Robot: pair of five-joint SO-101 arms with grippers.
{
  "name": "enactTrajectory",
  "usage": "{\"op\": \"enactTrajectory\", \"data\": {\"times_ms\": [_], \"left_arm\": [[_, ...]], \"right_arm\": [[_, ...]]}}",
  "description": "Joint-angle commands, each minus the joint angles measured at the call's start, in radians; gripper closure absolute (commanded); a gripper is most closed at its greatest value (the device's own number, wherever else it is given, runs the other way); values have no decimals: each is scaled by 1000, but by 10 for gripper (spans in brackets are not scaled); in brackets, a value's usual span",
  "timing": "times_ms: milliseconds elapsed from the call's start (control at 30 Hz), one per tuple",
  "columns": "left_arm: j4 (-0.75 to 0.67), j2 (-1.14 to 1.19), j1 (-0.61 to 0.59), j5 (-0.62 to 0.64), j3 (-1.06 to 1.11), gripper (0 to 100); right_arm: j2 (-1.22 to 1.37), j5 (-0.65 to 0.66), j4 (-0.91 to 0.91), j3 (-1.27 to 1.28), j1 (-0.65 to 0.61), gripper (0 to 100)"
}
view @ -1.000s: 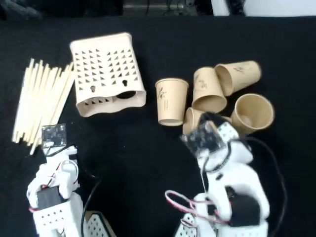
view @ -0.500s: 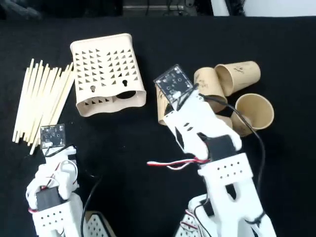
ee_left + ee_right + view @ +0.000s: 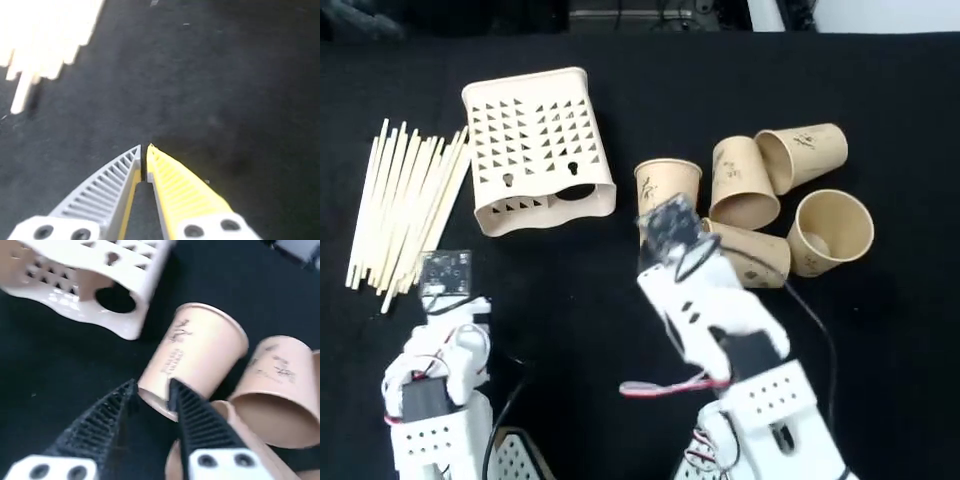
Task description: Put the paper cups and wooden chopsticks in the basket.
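5 paper cups on the black counter (image 3: 900, 90), clustered to the R of the basket (image 3: 535, 140):
- cup A (image 3: 668, 188), closest to basket
- cup B (image 3: 742, 175), just beside A
- cup C (image 3: 805, 150), on its side, beside B
- cup D (image 3: 832, 230), mouth visible
- cup E (image 3: 755, 255), on its side, btwn A and D

1 basket, perforated wall up.

1 loose bundle of wooden chopsticks (image 3: 405, 205), L of basket; sticks overlap, exact no. can't tell.

Right gripper (image 3: 150, 387): jaws narrowly apart, tips at rim of cup A; contact can't tell, nothing clamped.

Left gripper (image 3: 144, 148): tips nearly together, empty, over bare counter near chopstick ends.
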Motion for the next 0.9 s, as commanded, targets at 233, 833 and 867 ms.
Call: {"op": "enactTrajectory", "data": {"times_ms": [233,833,867], "left_arm": [[-32,-8,70,-12,-71,959],[-427,671,67,89,-535,752],[-427,750,68,89,-576,752]], "right_arm": [[-274,55,-32,139,-74,891],[-274,9,-29,114,28,913],[-274,9,-29,114,28,913]]}}
